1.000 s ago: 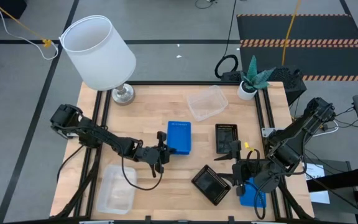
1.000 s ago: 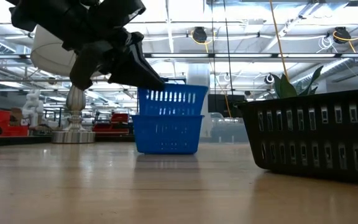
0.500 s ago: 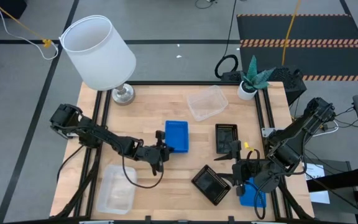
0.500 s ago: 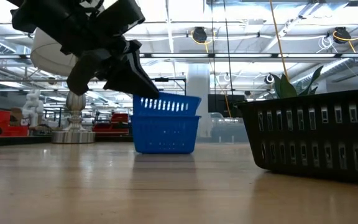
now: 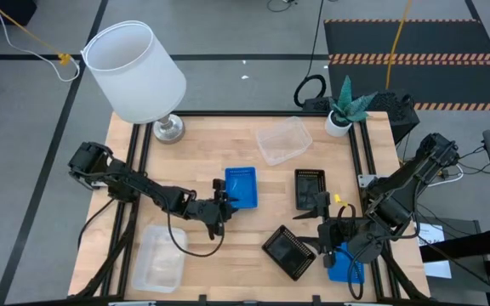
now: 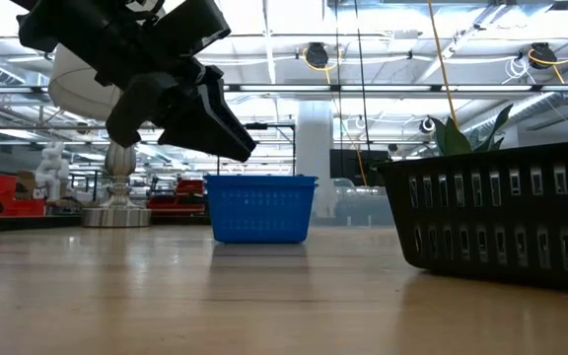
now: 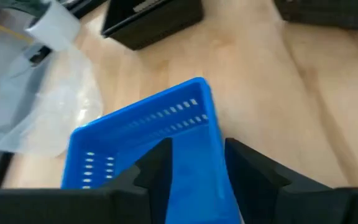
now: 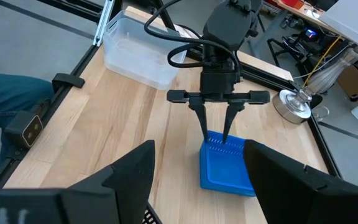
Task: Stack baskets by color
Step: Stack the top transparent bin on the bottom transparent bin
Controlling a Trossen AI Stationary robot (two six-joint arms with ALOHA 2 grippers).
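Two blue baskets (image 5: 242,186) sit nested as one stack at the table's middle, bottom flat on the wood; the low view shows the stack (image 6: 260,208) level. My left gripper (image 5: 228,197) is open just above the stack's near-left rim. In the left wrist view (image 7: 197,152) its fingers stand on either side of the end wall, and in the low view (image 6: 243,146) they are clear of it. My right gripper (image 5: 309,229) hangs open and empty, high over the near right. Another blue basket (image 5: 339,264) lies under the right arm.
Black baskets lie at right of centre (image 5: 310,188) and near right (image 5: 288,252). Clear baskets lie at far centre (image 5: 283,140) and near left (image 5: 160,259). A white-shaded lamp (image 5: 134,72) stands far left and a potted plant (image 5: 344,109) far right. Bare wood lies between.
My left gripper has opened and let go of the upper blue basket. That basket stood raised above the lower one, then tilted, and has dropped into it. The two now sit nested with rims level. The gripper has stayed in place.
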